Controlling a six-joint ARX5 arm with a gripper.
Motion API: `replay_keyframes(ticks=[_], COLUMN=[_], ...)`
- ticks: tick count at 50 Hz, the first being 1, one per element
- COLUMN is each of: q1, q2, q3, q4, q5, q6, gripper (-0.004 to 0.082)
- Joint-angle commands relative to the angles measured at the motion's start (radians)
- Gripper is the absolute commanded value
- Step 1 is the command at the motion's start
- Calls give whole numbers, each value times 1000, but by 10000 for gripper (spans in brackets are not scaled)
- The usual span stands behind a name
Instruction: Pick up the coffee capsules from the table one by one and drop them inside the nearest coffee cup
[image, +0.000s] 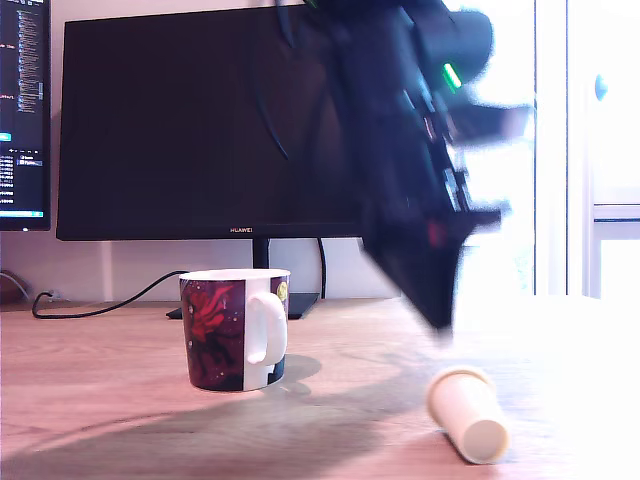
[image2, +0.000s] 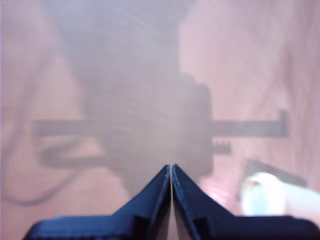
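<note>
At the far left of the exterior view, well to the left of the claw, a strip of a second screen (image: 22, 110) shows lines of text. Next comes the wide black monitor (image: 205, 125) on its stand, with a black cable (image: 95, 305) trailing from it across the light brown wood-grain worktop (image: 100, 390).

Below and to the left of the claw, still well apart from it, stands the ceramic coffee cup (image: 232, 330) with a dark red-and-black swirling print, white rim and white handle. It is upright and its handle faces the camera.

The black claw (image: 437, 322) hangs from a blurred dark arm (image: 410, 150) that slants down from the top of the exterior view; its tip is clear of the worktop. In the wrist view the claw (image2: 171, 172) has its two dark fingers (image2: 150, 200) pressed tip to tip, with only a thin line between them and nothing in its grip.

Just below the claw tip and slightly to its right in the exterior view, the cream-white tapered coffee capsule (image: 468, 413) lies on its side on the worktop, apart from the claw. The wrist view shows the same capsule (image2: 265, 195) off to one side of the closed fingers, pale and blurred.
</note>
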Motion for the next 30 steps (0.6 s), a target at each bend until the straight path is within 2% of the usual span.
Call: replay_keyframes(ticks=[1, 21, 30], q1=[-7, -20, -21], q2=[-55, -174, -263], q3=[-11, -26, -147], q4=[32, 85, 182], q5=[8, 74, 89], q6=[-28, -80, -112], gripper=[-21, -21, -21])
